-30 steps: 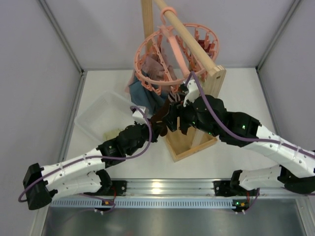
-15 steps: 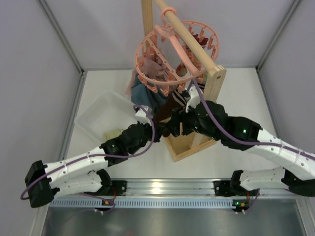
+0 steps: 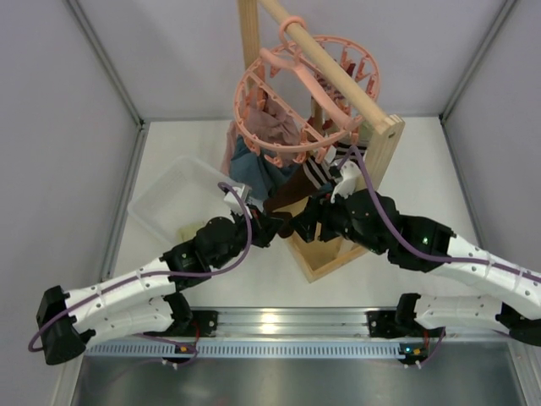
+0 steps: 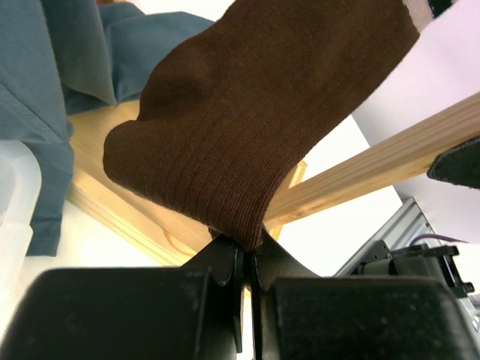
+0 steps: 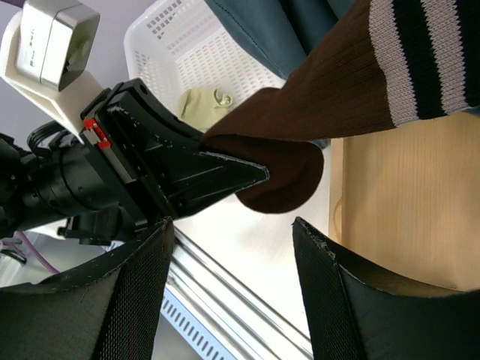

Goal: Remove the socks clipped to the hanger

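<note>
The salmon-pink round hanger [image 3: 254, 93] hangs by its hook from a wooden rod. A dark brown sock [image 3: 292, 188] with a striped cuff hangs from its front rim, stretched down and left. My left gripper [image 3: 269, 222] is shut on the sock's toe; the left wrist view shows the sock [image 4: 255, 112] pinched between the fingertips [image 4: 229, 259]. My right gripper [image 3: 306, 227] is open and empty just right of the toe; the right wrist view shows the sock [image 5: 315, 120] and my left gripper's fingers [image 5: 217, 176] beyond my open fingers [image 5: 139, 285].
A blue-grey cloth [image 3: 254, 165] and a dusty-pink garment [image 3: 275, 127] hang from the hanger. The wooden rack frame [image 3: 372, 156] stands on a wooden base [image 3: 325, 254]. A white plastic basket [image 3: 173, 199] with a pale cream item [image 5: 202, 105] sits left.
The hanger hangs in about the same place. My left gripper still holds the brown sock's toe, stretching it. My right gripper has dropped away from the hanger's rim.
</note>
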`<state>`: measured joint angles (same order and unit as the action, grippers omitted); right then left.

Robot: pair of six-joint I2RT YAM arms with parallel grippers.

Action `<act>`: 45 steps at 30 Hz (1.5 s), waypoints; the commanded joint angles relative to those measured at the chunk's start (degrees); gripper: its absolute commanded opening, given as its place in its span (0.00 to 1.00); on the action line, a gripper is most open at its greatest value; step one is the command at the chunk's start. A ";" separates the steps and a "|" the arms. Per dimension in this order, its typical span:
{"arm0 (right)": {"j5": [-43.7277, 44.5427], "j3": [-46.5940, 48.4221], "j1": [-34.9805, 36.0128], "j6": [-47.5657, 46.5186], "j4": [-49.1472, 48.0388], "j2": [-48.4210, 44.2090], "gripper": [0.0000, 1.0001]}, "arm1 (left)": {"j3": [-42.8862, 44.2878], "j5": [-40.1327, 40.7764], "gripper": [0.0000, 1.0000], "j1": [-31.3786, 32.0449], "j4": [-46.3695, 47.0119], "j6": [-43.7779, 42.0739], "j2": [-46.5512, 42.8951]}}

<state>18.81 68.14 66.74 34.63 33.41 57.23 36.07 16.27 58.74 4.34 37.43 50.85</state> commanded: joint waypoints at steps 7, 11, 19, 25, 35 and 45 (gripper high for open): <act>-0.87 -1.86 0.67 2.81 -7.12 -1.86 0.60 | -0.74 -3.44 0.00 -0.20 2.78 0.45 -2.77; -2.46 -3.54 1.46 -0.26 -10.55 -4.84 0.60 | -1.18 -5.11 0.00 -0.12 2.78 0.19 -3.74; 6.22 -12.76 2.34 4.30 -16.61 -15.47 0.58 | -1.45 -7.22 0.00 -0.12 2.69 -0.08 -7.68; 10.28 -11.80 2.34 7.55 -16.00 -12.42 0.57 | -1.36 -9.32 0.00 -0.20 2.69 0.19 -10.51; 11.86 -7.49 2.43 4.75 -18.45 -3.27 0.57 | -0.74 -11.61 0.00 -0.12 2.78 -0.69 -10.86; 16.61 -3.72 2.43 1.05 -18.11 2.35 0.24 | -1.01 -13.03 0.00 -0.21 1.99 -1.31 -10.25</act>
<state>32.14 61.39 68.27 37.63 18.35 59.02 34.72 4.08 58.63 4.51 37.32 40.29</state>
